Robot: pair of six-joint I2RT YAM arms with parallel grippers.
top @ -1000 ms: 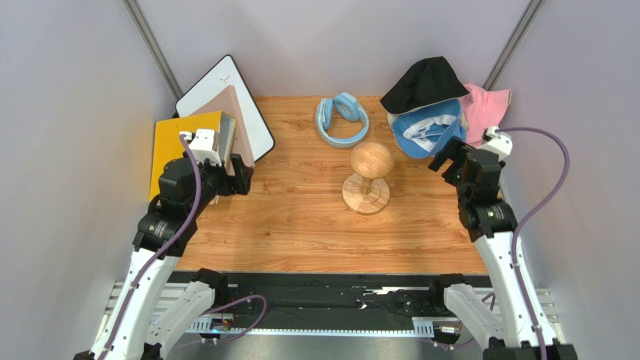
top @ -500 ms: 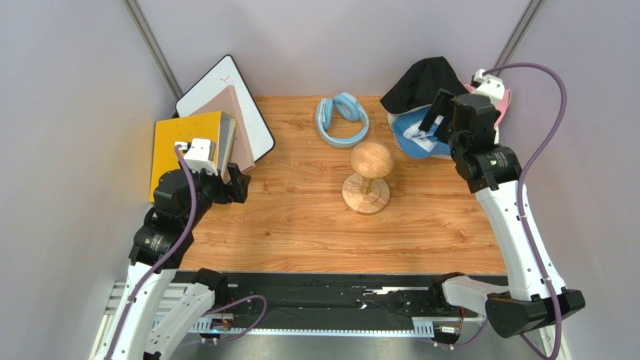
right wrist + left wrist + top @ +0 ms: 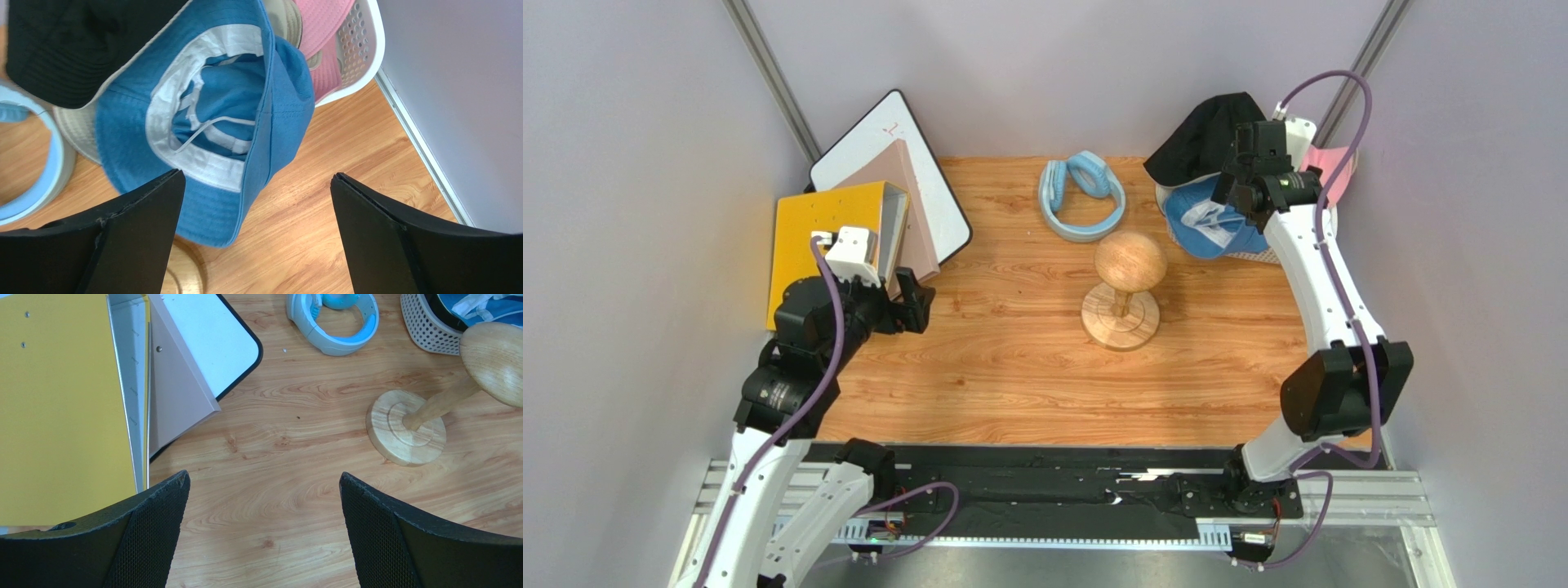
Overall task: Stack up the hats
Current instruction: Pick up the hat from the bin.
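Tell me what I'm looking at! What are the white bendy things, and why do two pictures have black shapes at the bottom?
The white bendy things are two robot arms mounted on a metal frame in front of a wooden table. One picture looks down from above. The other two come from little cameras on the wrists, so the black shapes are each arm's own two fingers. Those fingers make the end effector, the part that grabs. The left end effector is open and holds nothing, over bare wood near yellow and white boards. The right end effector is open too, hanging over a blue hat lying inside-up. A black hat and a pink hat are piled with it on a white basket. In the middle stands a wooden stand, with a light blue ring behind it.
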